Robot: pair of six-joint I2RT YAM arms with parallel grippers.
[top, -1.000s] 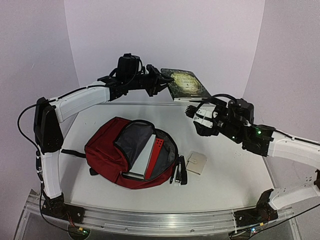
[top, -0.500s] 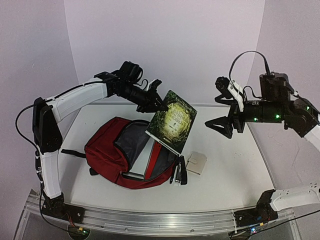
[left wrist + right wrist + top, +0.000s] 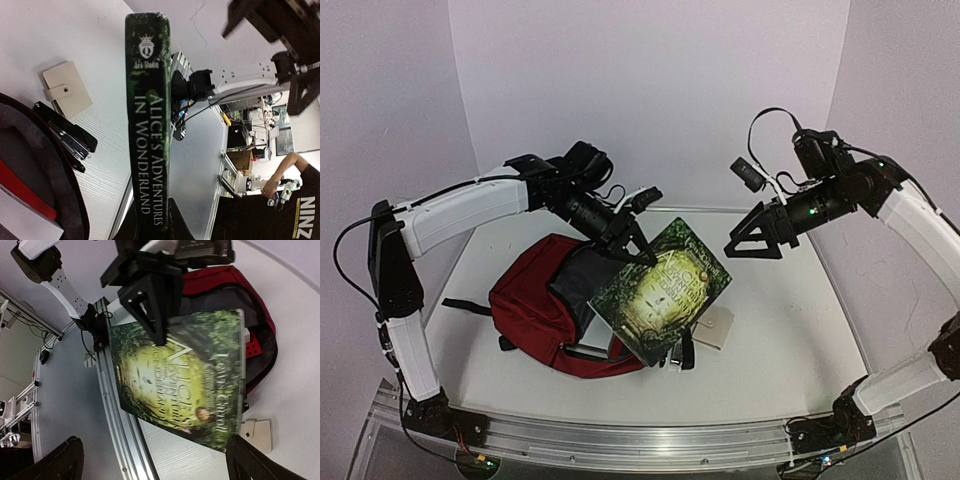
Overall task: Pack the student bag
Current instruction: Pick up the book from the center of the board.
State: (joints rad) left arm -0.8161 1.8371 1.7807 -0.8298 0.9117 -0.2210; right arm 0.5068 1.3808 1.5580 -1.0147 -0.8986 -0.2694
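The left gripper (image 3: 632,240) is clamped on a hardback copy of Alice's Adventures in Wonderland (image 3: 660,290), its black fingers pinching the upper edge of the book near the spine. The book hangs tilted in the air, its glossy green cover turned upward. The cover shows a forest scene with a pale glowing centre. In the left wrist view the narrow dark spine runs straight up the middle, with the title in light capitals and a small crown emblem above it.

The student bag (image 3: 525,300) lies directly below, on the white table (image 3: 770,340) left of centre. It is a soft, rounded backpack of dark red fabric, with its black zipper undone and the mouth gaping to show a smooth grey lining. A flat bright red folder (image 3: 20,192) and something flat and white beside it stick out of the opening.

Just beside the bag's right rim lies a black stapler (image 3: 65,137) with a shiny metal strip. Next to that is a small square beige case (image 3: 66,92) with a snap tab.

The right gripper (image 3: 757,238) hangs above the table's right side, close to the book. Its triangular black fingers are spread wide and hold nothing.
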